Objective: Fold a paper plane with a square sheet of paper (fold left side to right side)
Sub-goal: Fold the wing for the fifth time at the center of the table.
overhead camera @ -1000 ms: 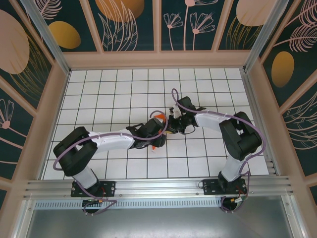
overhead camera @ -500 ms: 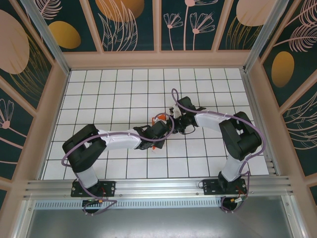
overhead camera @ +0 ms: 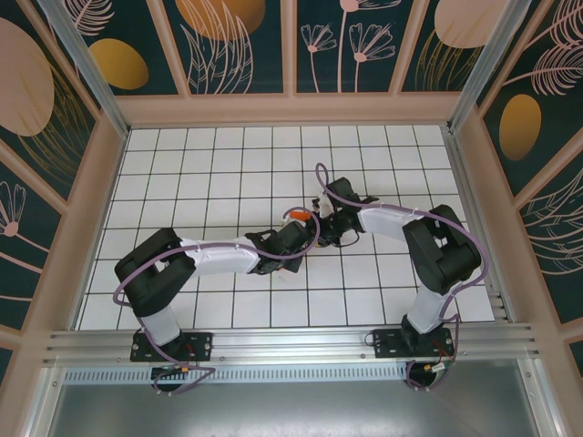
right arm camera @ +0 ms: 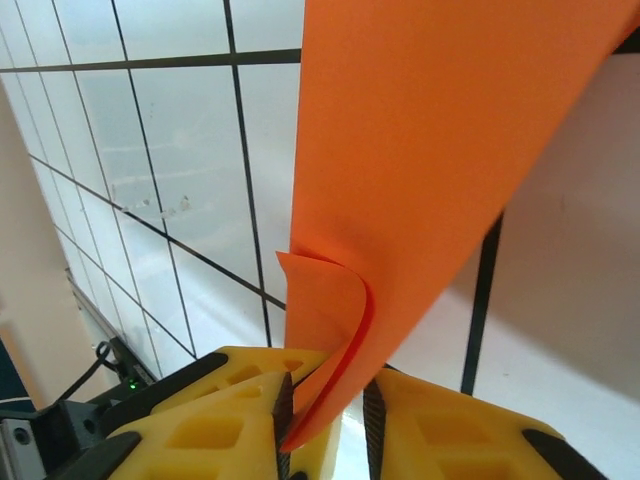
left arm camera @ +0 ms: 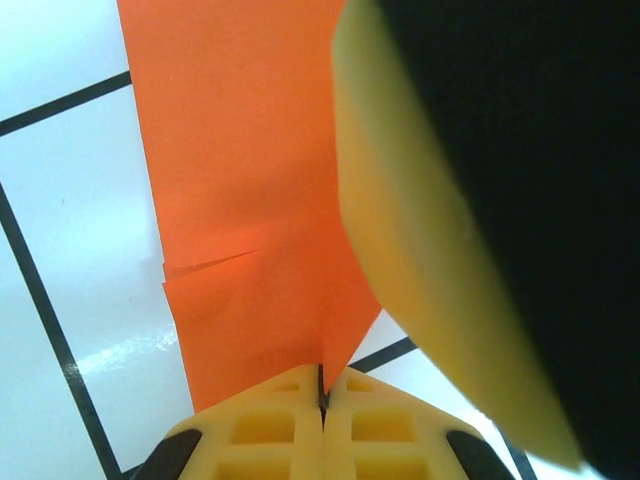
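Since the earlier overhead frames the left arm was seen to have been shifted only slightly toward the right one, its pincer lowered a little. The left pincer stayed just beside the right pincer. Over the same interval the left jaws were closed and the right jaws were let apart.

Left wrist view, nearest first. The left pincer was found pressed together, its yellow pads meeting along a thin seam. A pointed corner of the square sheet of paper was nipped in that seam. Beyond the pads the orange sheet was carried away over the white gridded table. A short crease or slit was noted on its left margin. To the right of the pads one yellow finger of the other pincer was crowded close.

Right wrist view. The right pincer was seen with a plain gap between its pads. The sheet's lower edge was threaded through that gap, with a small curled flap beside the left pad. No clamping was evident. Farther out the sheet appeared to be held up off the tiles.

Judgement: the hold is taken to have been handed from right to left. The left-to-right fold is judged not yet laid flat. The sheet could be twisted or slipped if the right pincer were withdrawn roughly.
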Controlling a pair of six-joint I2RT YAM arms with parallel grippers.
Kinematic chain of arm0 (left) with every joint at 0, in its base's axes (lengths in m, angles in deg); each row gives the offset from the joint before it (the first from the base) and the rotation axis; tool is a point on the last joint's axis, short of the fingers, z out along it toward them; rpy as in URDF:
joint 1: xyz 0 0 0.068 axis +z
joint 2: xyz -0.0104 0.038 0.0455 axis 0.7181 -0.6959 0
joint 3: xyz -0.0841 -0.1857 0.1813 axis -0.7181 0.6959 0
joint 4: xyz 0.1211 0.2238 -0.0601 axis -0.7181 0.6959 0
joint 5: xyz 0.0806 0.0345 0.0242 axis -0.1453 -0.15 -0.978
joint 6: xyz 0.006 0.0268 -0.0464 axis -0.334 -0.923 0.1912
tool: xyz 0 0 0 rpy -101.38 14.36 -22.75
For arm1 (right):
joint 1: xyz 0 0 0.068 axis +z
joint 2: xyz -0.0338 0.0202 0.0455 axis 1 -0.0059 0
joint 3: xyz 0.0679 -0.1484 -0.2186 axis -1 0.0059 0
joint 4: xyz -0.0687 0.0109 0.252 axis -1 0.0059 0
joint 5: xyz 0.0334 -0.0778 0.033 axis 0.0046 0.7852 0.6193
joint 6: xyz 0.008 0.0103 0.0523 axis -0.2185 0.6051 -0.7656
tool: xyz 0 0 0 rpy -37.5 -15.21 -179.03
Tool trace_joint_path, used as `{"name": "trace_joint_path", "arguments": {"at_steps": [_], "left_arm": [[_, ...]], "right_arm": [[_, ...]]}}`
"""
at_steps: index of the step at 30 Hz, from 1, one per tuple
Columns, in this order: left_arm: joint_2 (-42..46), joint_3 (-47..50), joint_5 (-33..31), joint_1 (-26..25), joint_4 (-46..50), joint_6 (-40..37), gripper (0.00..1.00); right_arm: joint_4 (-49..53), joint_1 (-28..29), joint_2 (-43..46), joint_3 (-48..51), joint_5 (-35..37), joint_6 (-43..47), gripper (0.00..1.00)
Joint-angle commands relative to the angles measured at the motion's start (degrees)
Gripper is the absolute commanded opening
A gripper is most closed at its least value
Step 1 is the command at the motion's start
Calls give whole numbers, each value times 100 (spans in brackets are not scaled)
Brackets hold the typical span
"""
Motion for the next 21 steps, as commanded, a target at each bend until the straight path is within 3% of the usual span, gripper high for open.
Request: {"name": "trace_joint_path", "arguments": {"at_steps": [1, 6, 9, 13, 21], "left_arm": [[154, -21, 116, -17, -33, 66, 0], [157, 56, 937, 158, -468, 199, 0], [352, 247, 1579, 410, -912, 424, 0], [347, 424, 2293, 698, -1355, 662, 0], [223, 706, 3093, 971, -2144, 1097, 0]], "right_arm": [[230, -1, 359, -130, 186, 163, 35], [81, -512, 1108, 240, 397, 227, 58], [30, -795, 1496, 551, 435, 277, 65], [-152, -968, 1710, 936, 436, 298, 67], [-787, -861, 1479, 1263, 198, 113, 66]]}}
